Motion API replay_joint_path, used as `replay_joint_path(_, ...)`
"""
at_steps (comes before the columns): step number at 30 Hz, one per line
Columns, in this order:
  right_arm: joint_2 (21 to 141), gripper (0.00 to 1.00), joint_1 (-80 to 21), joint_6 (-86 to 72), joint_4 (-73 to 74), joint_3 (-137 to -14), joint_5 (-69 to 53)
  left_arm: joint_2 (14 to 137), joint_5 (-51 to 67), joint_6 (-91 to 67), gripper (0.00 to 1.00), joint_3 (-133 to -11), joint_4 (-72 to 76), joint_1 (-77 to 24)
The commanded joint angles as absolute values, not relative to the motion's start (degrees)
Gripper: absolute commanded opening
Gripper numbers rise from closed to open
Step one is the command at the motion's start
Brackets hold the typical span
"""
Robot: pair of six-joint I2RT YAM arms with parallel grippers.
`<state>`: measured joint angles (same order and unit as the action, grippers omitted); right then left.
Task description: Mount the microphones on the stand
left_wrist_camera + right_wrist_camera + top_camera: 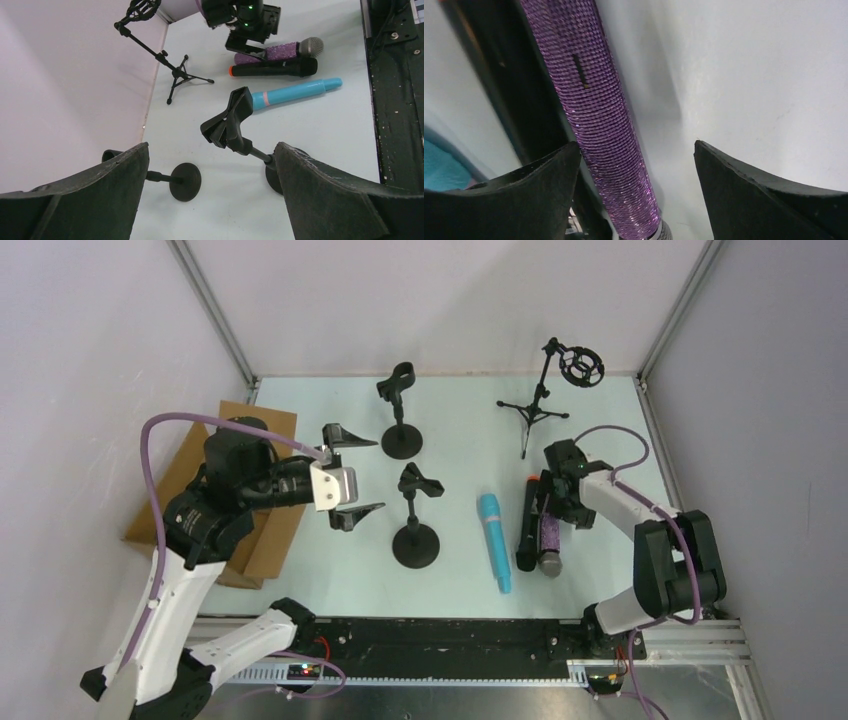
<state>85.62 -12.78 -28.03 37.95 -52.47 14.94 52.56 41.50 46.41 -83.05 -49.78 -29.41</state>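
The purple glitter microphone with a silver mesh head (549, 542) lay flat on the pale tabletop (460, 410) at the right, head toward the arm bases. The right gripper (558, 504) stood over its body with jaws apart, straddling it but not clamped. The right wrist view alone showed how this stood: one finger (539, 185) was just beside the glitter body (594, 100), the other finger (764, 195) well clear, bare tabletop between. The all-black microphone with an orange-red end (526, 530) lay close along the purple one's left side, crowding that nearer finger. The plain light blue microphone (494, 540) lay near it, further left. Beyond stood two black round-base stands with clips (415, 525) (402, 415), and a black tripod stand with a ring mount (545, 390) at the back. The left gripper (378, 475) hung released and empty beside a brown cardboard box (255, 425). Its wrist view showed the near clip (227, 122) tilted.
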Motion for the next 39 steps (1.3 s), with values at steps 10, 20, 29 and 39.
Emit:
replay_joint_path(10, 81.25, 0.67, -19.46, -34.24, 36.71, -44.64, 16.53, 53.25, 41.57, 44.1, 1.0, -87.15, -48.0, -28.96)
replay_joint_path(20, 66.66, 0.0, -21.95, -31.28, 39.78, -46.46, 16.03, 53.46, 45.43, 43.87, 1.0, -88.32, -47.99, -29.55)
replay_joint_path(29, 52.82, 0.0, -22.13, -24.83, 48.71, -63.94, -13.86, 51.62, 45.87, 53.93, 1.0, -85.69, -48.0, -35.89)
replay_joint_path(39, 57.57, 0.0, -30.71, -30.35, 54.51, -78.83, -39.63, 48.27, 28.86, 97.55, 1.0, -75.02, -46.7, -54.11)
